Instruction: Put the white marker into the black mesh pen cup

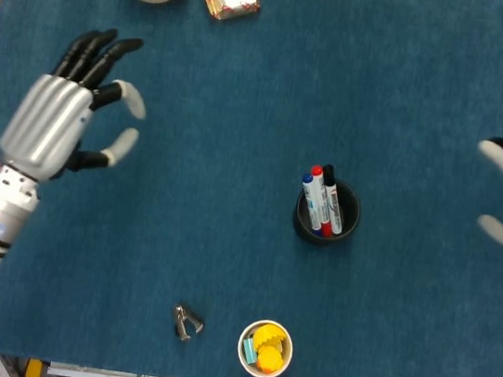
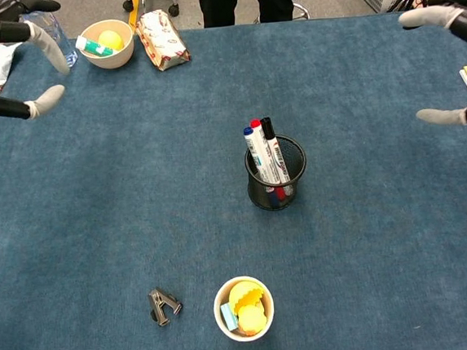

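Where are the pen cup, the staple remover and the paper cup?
black mesh pen cup (image 2: 277, 191), chest view, front mesh wall
staple remover (image 2: 164, 305), chest view, its metal body
paper cup (image 1: 244, 355), head view, left rim

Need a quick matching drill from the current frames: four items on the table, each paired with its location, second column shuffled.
1. black mesh pen cup
2. small metal staple remover
3. white paper cup of yellow pieces
4. cream bowl holding a yellow ball

a. far left corner
b. table centre, markers inside
c. near edge, just left of the paper cup
d. near edge, middle

Pairs: 1-b, 2-c, 3-d, 4-a
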`<state>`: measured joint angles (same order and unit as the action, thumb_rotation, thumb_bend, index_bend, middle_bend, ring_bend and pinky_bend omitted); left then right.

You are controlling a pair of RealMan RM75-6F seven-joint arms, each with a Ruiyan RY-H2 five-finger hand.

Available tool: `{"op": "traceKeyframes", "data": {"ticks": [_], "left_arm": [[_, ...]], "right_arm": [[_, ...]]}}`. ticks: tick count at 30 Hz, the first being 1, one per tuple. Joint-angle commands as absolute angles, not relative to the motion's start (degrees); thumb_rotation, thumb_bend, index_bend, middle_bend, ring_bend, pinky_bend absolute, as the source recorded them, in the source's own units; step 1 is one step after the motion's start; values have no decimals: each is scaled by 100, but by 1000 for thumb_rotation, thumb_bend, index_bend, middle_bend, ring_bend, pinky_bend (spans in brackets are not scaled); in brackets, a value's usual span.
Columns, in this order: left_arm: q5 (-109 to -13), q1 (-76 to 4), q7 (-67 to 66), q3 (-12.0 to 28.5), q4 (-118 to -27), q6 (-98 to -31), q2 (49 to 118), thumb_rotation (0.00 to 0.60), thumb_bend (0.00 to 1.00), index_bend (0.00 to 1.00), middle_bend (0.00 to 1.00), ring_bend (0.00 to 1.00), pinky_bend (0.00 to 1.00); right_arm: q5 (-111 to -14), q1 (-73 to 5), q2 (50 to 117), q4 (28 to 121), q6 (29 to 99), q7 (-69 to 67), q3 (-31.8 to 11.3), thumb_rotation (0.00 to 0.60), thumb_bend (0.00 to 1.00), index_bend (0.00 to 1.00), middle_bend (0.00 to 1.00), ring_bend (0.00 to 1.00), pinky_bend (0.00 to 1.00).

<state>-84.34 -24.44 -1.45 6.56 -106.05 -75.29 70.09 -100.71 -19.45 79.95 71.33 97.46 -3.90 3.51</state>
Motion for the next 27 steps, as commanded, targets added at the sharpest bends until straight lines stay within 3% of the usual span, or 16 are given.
{"op": "traceKeyframes", "data": {"ticks": [1,8,13,27], "left_arm": [[-8775,-2275,-586,414,-10053,-7755,7055,600,351,434,88,0,29],[-8951,-1891,-757,189,-9559,-8199,7109,600,351,414,86,0,29],[-8927,-1635,-679,102,-9228,-8429,7172,600,351,420,92,0,31],[-8905,-1243,-376,0,-8339,-8662,7478,600,352,425,101,0,43]], "right_arm": [[-9977,-1648,7428,7640,9674,144,449,600,0,224,312,183,274],[-9683,-1135,7039,7736,9612,804,590,600,0,226,331,192,274],[-9426,-761,6850,8012,9617,1197,628,600,0,319,332,192,274],[-9136,29,6782,8144,10085,1318,486,600,0,322,334,192,274]]}}
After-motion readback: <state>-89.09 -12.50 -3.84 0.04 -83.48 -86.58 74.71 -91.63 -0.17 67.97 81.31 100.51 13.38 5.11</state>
